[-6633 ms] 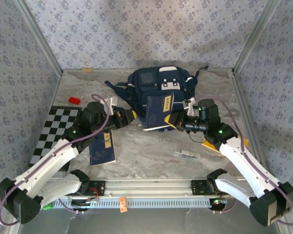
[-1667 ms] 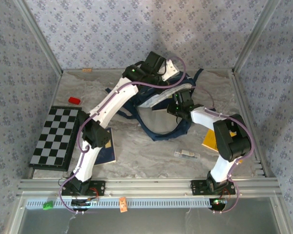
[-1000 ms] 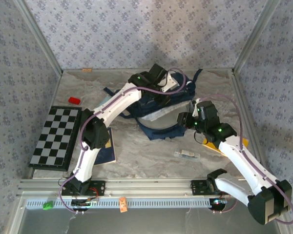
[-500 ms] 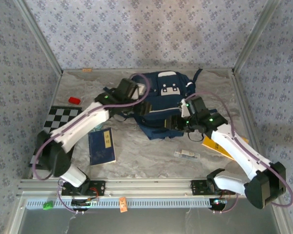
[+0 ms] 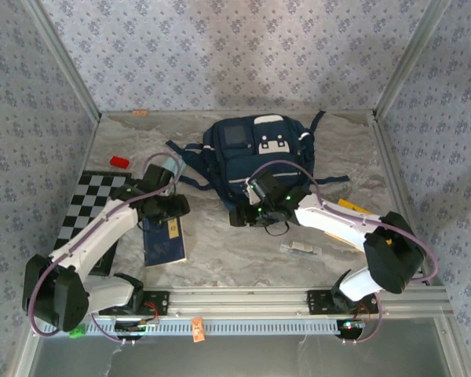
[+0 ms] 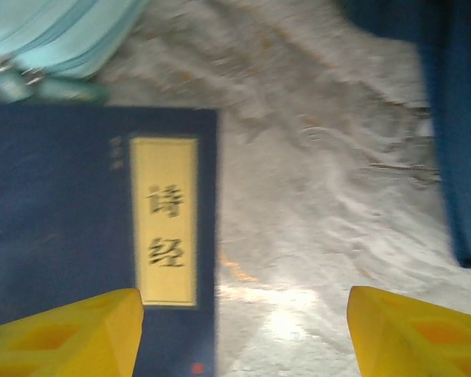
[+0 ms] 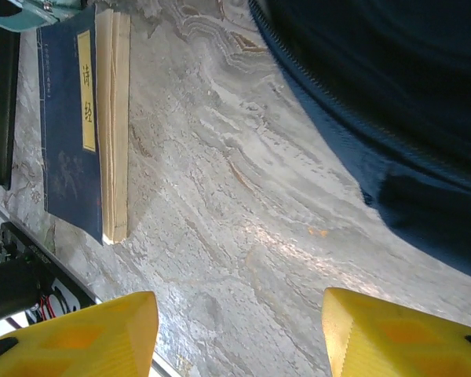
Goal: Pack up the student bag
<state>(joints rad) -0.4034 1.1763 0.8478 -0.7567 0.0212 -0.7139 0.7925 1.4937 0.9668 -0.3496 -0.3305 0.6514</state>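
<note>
The student bag (image 5: pixel 261 153), a navy-blue backpack with white patches, lies at the back middle of the table, its dark straps trailing left. My left gripper (image 5: pixel 177 206) hovers open just left of the bag, over the top end of a navy-blue book (image 5: pixel 163 239). In the left wrist view the book (image 6: pixel 94 220) with its yellow title label lies under the left fingertip, and the gripper (image 6: pixel 243 338) holds nothing. My right gripper (image 5: pixel 237 216) stands open over bare table in front of the bag's near edge. The right wrist view has the gripper (image 7: pixel 239 338) empty, with the bag (image 7: pixel 392 102) at upper right.
A checkerboard (image 5: pixel 86 220) lies at the left edge, partly under the left arm. A small red block (image 5: pixel 119 162) sits behind it. A yellow book (image 5: pixel 353 214) lies under the right arm. A small clear item (image 5: pixel 302 248) rests at front centre. The metal rail (image 5: pixel 243 300) bounds the near edge.
The left arm has pulled back from the bag. The left gripper has come down over the blue book and opened wider. The right gripper has swung left in front of the bag.
</note>
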